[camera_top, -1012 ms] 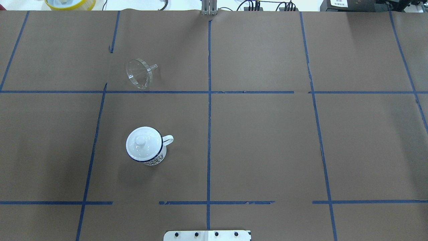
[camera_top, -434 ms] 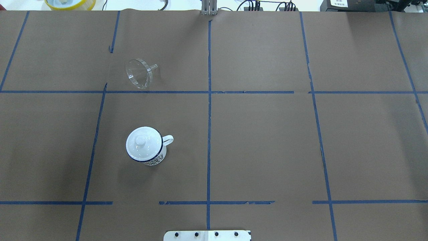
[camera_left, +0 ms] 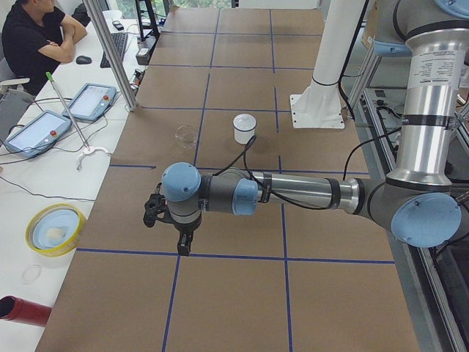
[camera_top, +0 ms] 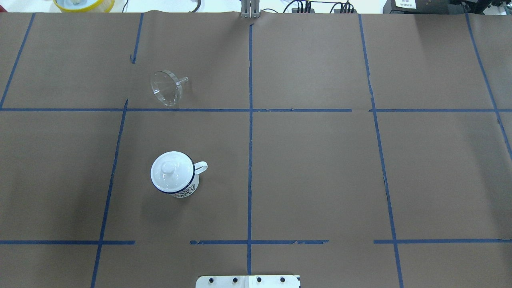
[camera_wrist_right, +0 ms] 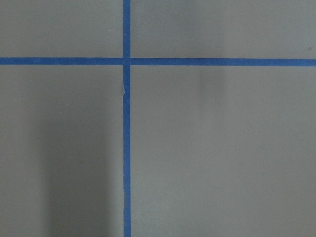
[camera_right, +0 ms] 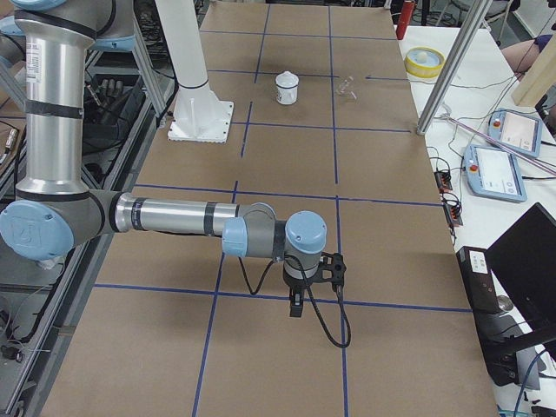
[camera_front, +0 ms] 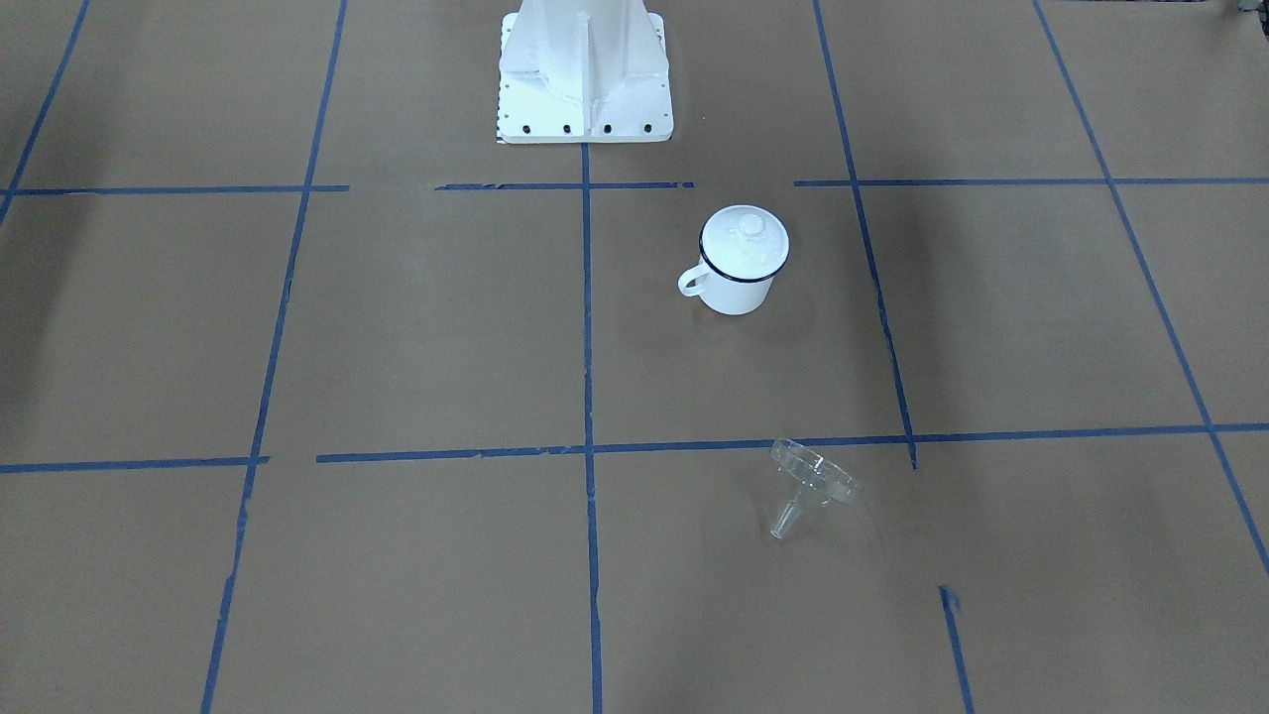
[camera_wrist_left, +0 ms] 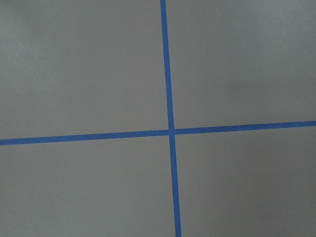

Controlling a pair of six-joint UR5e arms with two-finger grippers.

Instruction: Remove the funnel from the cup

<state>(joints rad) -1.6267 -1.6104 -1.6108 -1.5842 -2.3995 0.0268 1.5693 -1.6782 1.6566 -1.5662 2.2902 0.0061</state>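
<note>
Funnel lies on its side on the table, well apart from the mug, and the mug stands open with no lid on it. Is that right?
Not quite. The mug is not open: a white knobbed lid sits on top of it, as the front-facing view shows. The rest holds: the funnel lies on its side on the table, well apart from the mug.

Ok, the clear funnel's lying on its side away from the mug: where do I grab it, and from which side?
Probably the raised part of the wide rim. The funnel rests tilted on rim edge and spout, so the rim's top stands clear of the table. Come straight down, one jaw inside the cone, one outside. The spout is short, narrow and low.
</note>
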